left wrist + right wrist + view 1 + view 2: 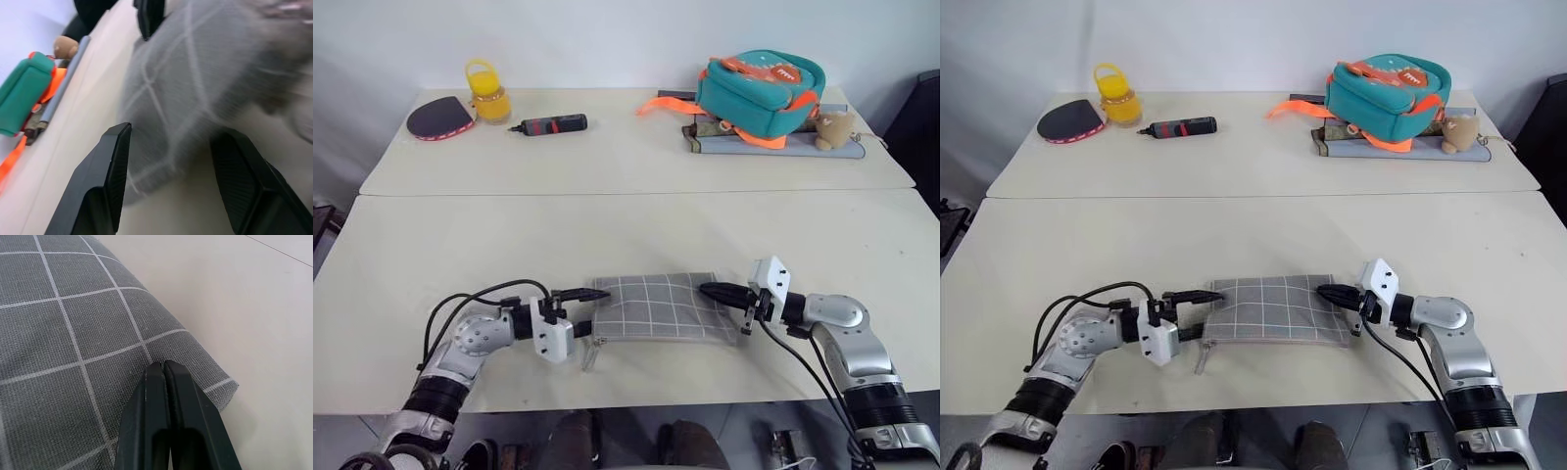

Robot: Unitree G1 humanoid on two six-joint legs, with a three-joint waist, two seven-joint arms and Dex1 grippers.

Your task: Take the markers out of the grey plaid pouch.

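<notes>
The grey plaid pouch lies flat near the front edge of the counter, between my two arms, long side across me. My right tool has its black fingers pressed together, tips on the fabric by the pouch's right corner; I judge this pins that end down so the pouch won't slide, though I can't tell whether any cloth is pinched between them. My left tool is at the opposite end with its fingers partly spread and holding nothing, the pouch's left end sitting in the gap between them, placed, I think, to work that end open. I see no markers outside, so I take them to be inside. The teal backpack and the black-and-red tool sit well apart at the far side.
</notes>
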